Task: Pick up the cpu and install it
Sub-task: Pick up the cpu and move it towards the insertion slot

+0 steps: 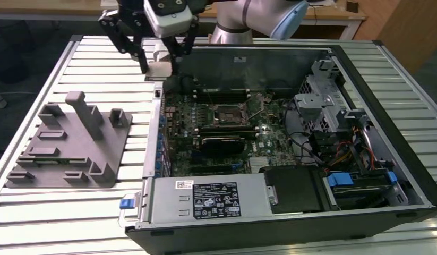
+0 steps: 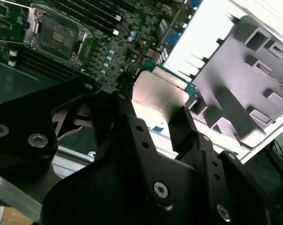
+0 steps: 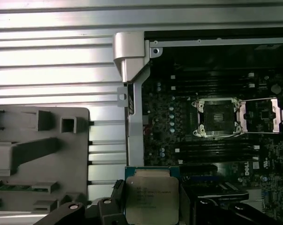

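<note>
While the black end effector [image 2: 155, 110] grips the cpu [image 3: 151, 197] | cpu flat, square, silvery | socket [image 3: 215, 117] metal-framed

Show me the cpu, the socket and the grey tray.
cpu [image 3: 151, 199], first wrist view, middle of its metal top.
socket [image 3: 215, 117], first wrist view, its dark centre.
grey tray [image 3: 73, 159], first wrist view, bare flat face.

Gripper [image 1: 159, 69] above case wall [image 3: 134, 136], socket [image 3: 215, 117] unobstructed beyond

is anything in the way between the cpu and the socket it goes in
Nothing visible. The gripper holds the cpu up over the case corner, and the socket lies uncovered, its lid swung open to one side.
</note>
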Controlling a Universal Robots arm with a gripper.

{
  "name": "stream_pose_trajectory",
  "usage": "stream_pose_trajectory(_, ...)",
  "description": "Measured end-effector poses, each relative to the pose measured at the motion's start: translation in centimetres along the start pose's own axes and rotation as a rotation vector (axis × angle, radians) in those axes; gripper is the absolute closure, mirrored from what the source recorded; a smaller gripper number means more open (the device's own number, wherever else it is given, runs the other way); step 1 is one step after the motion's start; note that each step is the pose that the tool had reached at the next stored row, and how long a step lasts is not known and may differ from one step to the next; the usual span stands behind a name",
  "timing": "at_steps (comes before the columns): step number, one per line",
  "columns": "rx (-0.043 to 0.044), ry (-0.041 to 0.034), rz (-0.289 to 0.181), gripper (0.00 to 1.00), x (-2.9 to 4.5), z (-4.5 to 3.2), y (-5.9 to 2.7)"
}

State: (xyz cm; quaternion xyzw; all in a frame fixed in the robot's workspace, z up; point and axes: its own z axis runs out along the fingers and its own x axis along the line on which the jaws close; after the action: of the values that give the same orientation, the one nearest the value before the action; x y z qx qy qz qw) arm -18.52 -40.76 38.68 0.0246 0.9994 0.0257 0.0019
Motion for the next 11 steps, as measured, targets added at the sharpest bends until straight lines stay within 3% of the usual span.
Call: stream_pose_trajectory(11,0.0,0.0,0.0,0.45,-5.01,0.03,0.26)
